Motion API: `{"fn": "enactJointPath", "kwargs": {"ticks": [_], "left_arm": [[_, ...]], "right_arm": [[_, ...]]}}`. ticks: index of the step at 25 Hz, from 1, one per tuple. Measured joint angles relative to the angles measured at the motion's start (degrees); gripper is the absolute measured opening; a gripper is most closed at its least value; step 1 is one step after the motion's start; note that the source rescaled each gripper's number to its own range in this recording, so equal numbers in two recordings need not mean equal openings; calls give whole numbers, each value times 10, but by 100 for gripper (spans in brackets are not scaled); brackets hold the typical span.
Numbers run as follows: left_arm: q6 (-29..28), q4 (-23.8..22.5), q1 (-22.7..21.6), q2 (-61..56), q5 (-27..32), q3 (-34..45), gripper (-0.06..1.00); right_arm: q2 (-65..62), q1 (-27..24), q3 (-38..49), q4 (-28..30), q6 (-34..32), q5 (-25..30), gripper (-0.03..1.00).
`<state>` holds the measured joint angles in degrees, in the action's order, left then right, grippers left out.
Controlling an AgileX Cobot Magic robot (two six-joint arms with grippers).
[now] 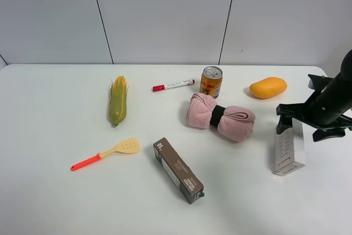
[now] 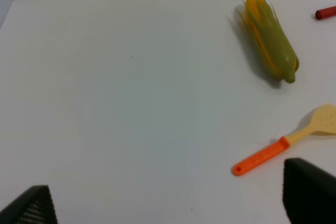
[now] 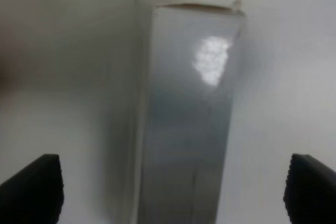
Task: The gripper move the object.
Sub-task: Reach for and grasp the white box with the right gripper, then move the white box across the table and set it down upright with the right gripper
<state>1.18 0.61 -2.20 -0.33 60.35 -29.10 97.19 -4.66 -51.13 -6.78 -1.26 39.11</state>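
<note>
The long white carton (image 1: 289,148) lies on the white table (image 1: 55,114) at the right, with grey print and a small red mark on its side. My right gripper (image 1: 306,126), a black claw on a dark arm, is open just above the carton's far end. In the right wrist view the carton (image 3: 189,114) lies between the two spread fingertips (image 3: 32,187) of the right gripper (image 3: 170,195), with room on both sides. My left gripper (image 2: 168,205) is open and empty above bare table, and does not show in the exterior high view.
A pink rolled towel (image 1: 220,117), a drink can (image 1: 211,82) and a mango (image 1: 268,87) lie left of and behind the carton. A dark brown carton marked "50" (image 1: 178,170), a spatula (image 1: 105,153), corn (image 1: 118,100) and a red-capped marker (image 1: 173,85) lie further left.
</note>
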Motion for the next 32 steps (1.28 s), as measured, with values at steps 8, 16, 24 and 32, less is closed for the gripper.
{"fn": "enactJointPath", "kwargs": {"ticks": [8,16,24,32], "left_arm": [[0,0,0,0,0,0,100],[0,0,0,0,0,0,100],[0,0,0,0,0,0,100],[0,0,0,0,0,0,100]], "right_arm": [[64,0,0,-36,26,-46,74],[90,0,0,-42,28,-64,38],[90,0,-3,-75,67,-51,0],[1,0,-3,-111,164,74,0]]}}
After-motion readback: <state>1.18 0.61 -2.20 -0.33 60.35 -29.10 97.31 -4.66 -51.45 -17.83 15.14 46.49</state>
